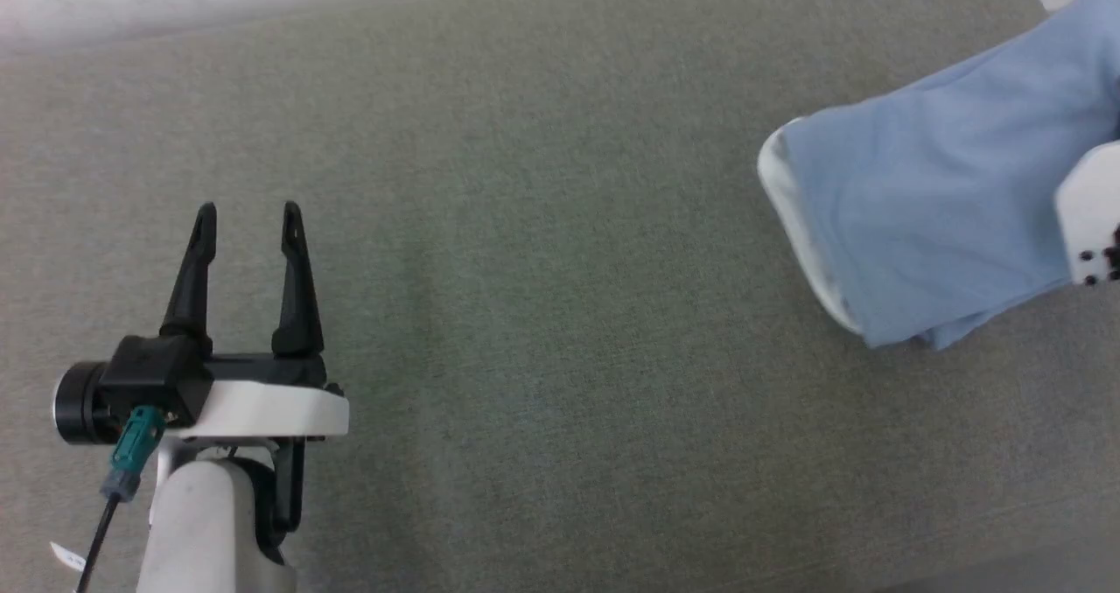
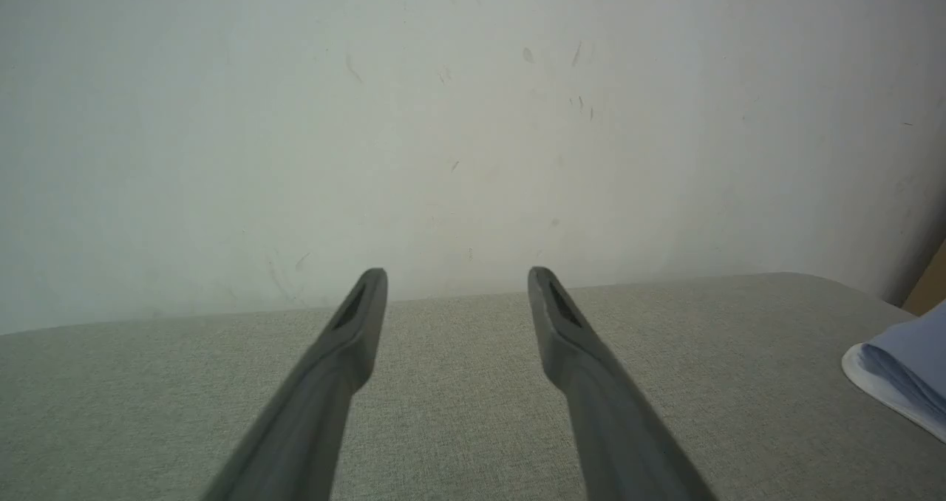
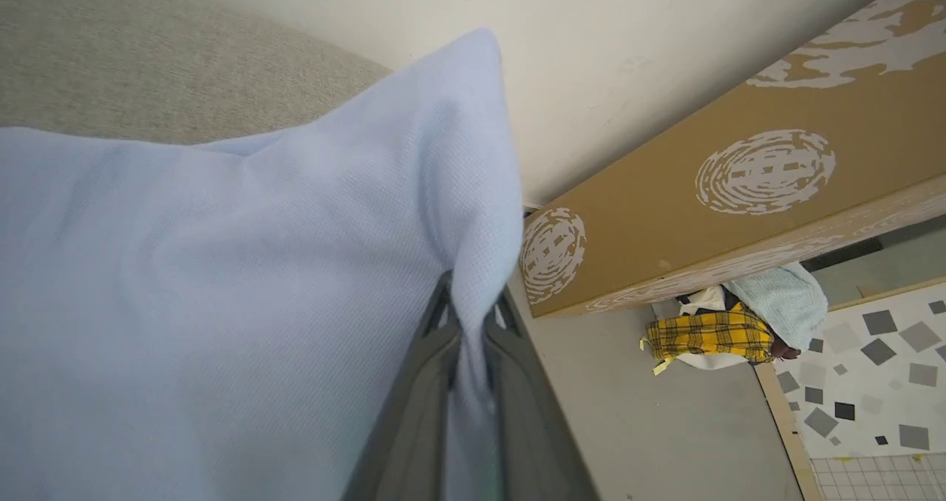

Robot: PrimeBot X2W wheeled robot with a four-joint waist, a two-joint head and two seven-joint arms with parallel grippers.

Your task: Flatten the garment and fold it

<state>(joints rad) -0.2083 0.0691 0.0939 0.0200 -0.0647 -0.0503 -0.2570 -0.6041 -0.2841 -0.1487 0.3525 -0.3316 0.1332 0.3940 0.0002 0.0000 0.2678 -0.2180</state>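
Where the task stands: I judge it nearly finished; the light blue soft-knit polo shirt is folded into a compact bundle, its white collar edge showing at one end.
What is left: as I read it, setting the bundle down, letting go, perhaps a last smoothing.
Right fingers: closed on a pinch of the shirt's blue cloth, which rises just past their tips.
Left fingers: spread apart, holding nothing, over the bare grey-green woven tabletop; the shirt sits well off to their right side.
Count: one shirt, one collar, two pairs of fingers, one tabletop.
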